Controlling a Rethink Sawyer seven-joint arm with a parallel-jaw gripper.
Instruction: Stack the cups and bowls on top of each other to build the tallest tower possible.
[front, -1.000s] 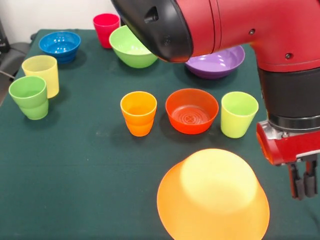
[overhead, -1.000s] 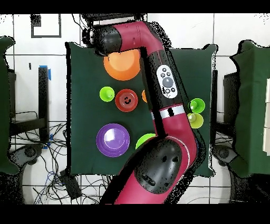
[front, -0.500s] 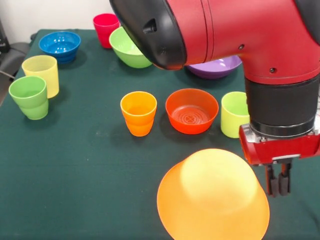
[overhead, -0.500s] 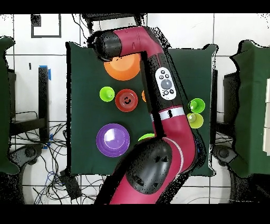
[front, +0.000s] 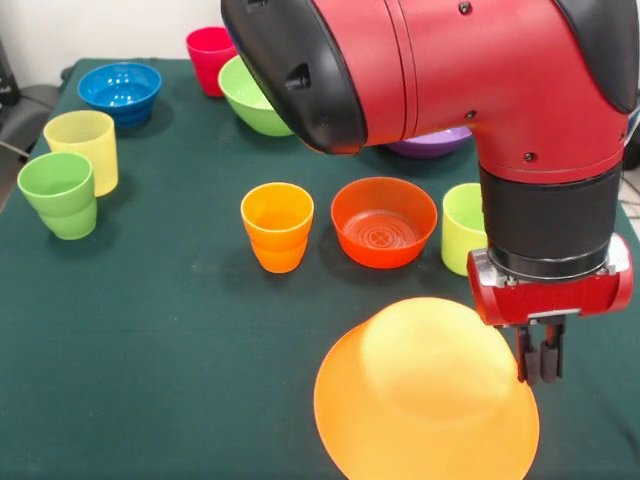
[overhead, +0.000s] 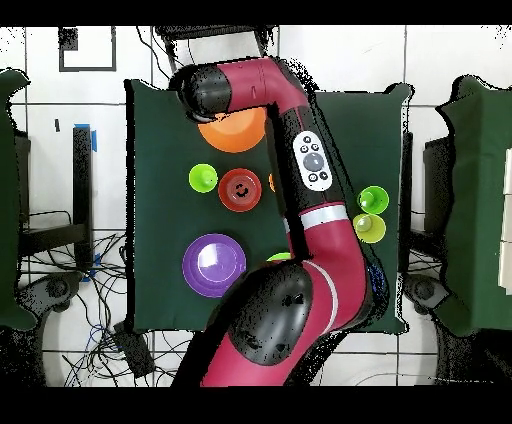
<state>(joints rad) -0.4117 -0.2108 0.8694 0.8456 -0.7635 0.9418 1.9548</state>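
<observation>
Nearest in the front view, the big orange bowl (front: 427, 392) lies upside down on the green bench (front: 150, 340), its wide rim on the cloth and its flat base up. At its right edge the pincer (front: 539, 357) hangs from the red and black arm (front: 480, 80), its two dark fingers drawn close together with nothing between them, just beside the bowl's sloping wall; whether they touch it I cannot tell.

Behind the big bowl stands a row of three: an orange cup (front: 277, 226) on the left, the small red-orange bowl (front: 384, 221) in the middle, and a lime cup (front: 462, 227) on the right, partly hidden by the arm's wrist. All three are upright and apart from one another.

Out on the left side a green cup (front: 59, 194) and a pale yellow cup (front: 83, 148) stand touching or nearly so, the yellow one behind.

Farther back sit the blue bowl (front: 121, 92), then the red cup (front: 211, 58) just beside the green bowl (front: 256, 97), whose right part the arm covers. A sliver of the purple bowl (front: 432, 146) shows under the arm. Nothing is stacked on anything else.

From overhead, the arm reaches across the bench and covers part of the big orange bowl (overhead: 228, 132).
</observation>
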